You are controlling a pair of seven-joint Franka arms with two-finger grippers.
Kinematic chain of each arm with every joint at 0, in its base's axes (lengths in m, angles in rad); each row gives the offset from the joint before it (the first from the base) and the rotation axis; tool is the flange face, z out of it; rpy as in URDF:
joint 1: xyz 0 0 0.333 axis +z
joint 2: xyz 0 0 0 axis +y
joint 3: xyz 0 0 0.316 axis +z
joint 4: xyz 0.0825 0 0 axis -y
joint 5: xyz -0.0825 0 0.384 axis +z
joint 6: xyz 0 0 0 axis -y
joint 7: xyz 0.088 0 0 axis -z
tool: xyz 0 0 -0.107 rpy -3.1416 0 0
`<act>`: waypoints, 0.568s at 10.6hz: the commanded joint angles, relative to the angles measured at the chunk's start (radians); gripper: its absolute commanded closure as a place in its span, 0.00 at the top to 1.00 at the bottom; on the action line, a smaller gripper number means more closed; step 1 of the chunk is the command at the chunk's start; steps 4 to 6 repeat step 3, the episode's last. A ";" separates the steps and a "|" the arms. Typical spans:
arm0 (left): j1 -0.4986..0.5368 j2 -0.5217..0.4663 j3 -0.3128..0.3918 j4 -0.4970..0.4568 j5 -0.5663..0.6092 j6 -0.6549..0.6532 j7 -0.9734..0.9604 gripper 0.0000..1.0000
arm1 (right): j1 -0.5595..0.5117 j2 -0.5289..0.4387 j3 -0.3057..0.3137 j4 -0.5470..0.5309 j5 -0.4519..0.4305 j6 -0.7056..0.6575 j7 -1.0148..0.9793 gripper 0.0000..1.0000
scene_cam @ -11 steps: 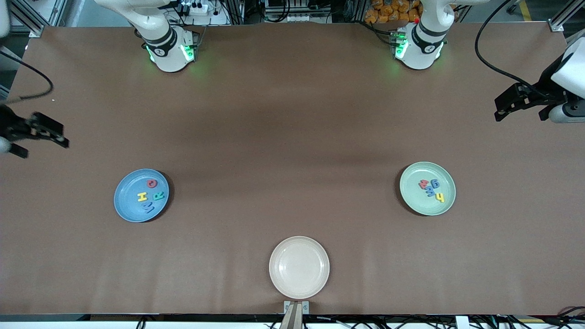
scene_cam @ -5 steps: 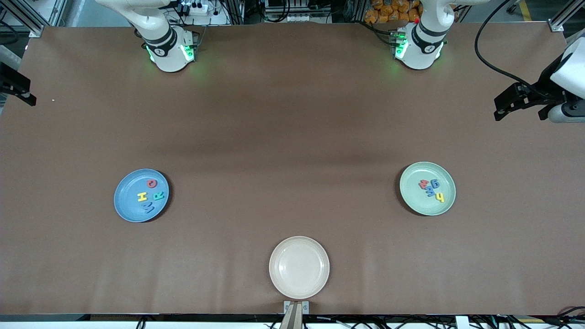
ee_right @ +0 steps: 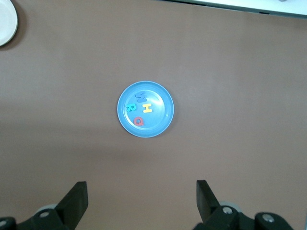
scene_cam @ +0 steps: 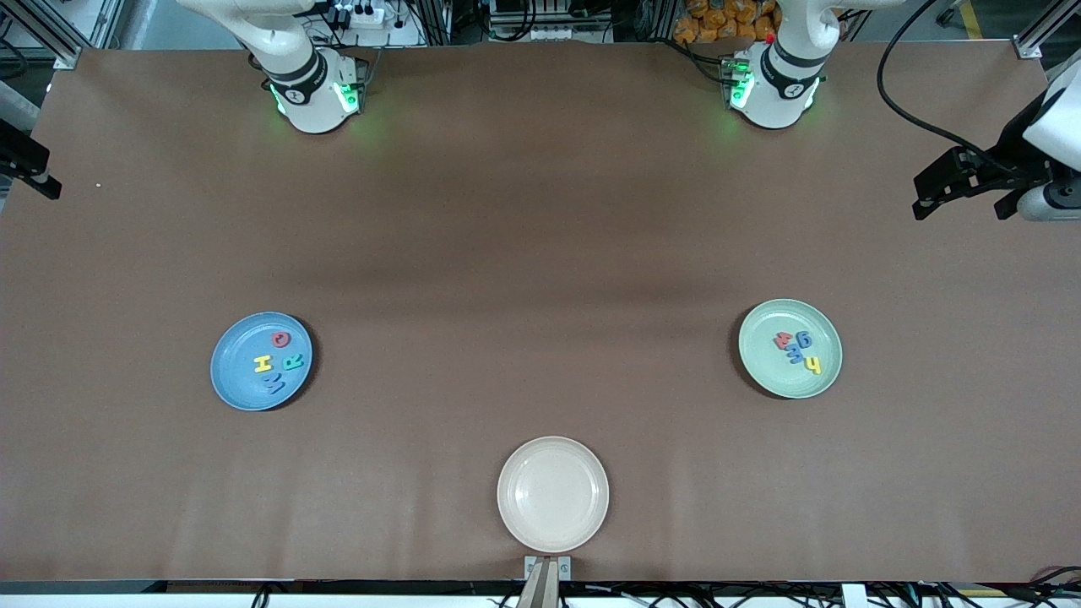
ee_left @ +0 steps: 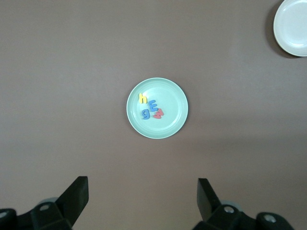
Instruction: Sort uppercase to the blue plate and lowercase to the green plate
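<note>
The blue plate (scene_cam: 232, 371) lies toward the right arm's end of the table and holds the uppercase letters: red Q (scene_cam: 280, 339), yellow H (scene_cam: 263, 364), green R (scene_cam: 293, 363) and blue M (scene_cam: 275, 385). The green plate (scene_cam: 764, 367) lies toward the left arm's end and holds the lowercase letters: red w (scene_cam: 782, 340), blue g (scene_cam: 805, 339), blue m (scene_cam: 795, 354) and yellow h (scene_cam: 812, 366). My left gripper (scene_cam: 961, 207) hangs open and empty high over the table's edge, looking down on the green plate (ee_left: 172, 103). My right gripper (scene_cam: 34, 173), open and empty, looks down on the blue plate (ee_right: 160, 110).
An empty cream-beige plate (scene_cam: 553, 494) sits at the table edge nearest the front camera, midway between the two coloured plates. Bare brown tabletop lies between the plates and the arm bases.
My right gripper has pulled up and away toward the table's outer edge, nearly out of the front view. The left gripper rose slightly. Plates and letters have not moved.
</note>
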State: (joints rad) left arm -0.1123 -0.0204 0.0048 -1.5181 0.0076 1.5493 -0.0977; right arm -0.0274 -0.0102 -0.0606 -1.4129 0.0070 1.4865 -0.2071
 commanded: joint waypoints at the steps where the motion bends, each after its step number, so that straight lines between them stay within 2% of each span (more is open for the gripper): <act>1: 0.000 0.004 0.004 0.029 -0.021 -0.031 0.009 1.00 | -0.025 -0.010 0.018 -0.017 0.031 0.021 0.012 1.00; 6: 0.000 0.002 0.004 0.029 -0.021 -0.031 0.010 1.00 | -0.025 -0.010 0.018 -0.017 0.033 0.009 0.018 1.00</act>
